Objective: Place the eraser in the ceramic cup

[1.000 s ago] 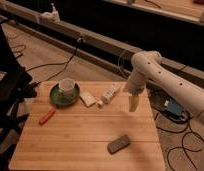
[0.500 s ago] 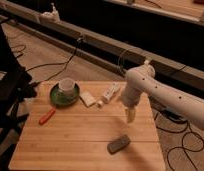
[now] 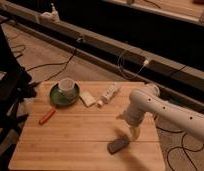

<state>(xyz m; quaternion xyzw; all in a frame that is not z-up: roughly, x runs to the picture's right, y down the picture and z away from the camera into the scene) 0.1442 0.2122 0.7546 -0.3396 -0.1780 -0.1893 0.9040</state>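
The eraser [image 3: 118, 145], a flat dark grey oblong block, lies on the wooden table [image 3: 70, 140] near its front right edge. The ceramic cup [image 3: 66, 88], small and white, stands in a green dish [image 3: 54, 97] at the table's back left. My gripper [image 3: 133, 132] hangs from the white arm [image 3: 160, 112] and points down just above and right of the eraser, close to it. It holds nothing that I can see.
A pale cream square block [image 3: 87, 98] and a long white bar-shaped object [image 3: 110, 93] lie behind the middle of the table. An orange-red tool [image 3: 46, 116] lies at the left. Cables run over the floor behind. A dark chair [image 3: 7, 92] stands at the left.
The arm has swung forward and down toward the table's front right, bringing the gripper from above the table's middle right to just over the eraser. The objects have not moved.
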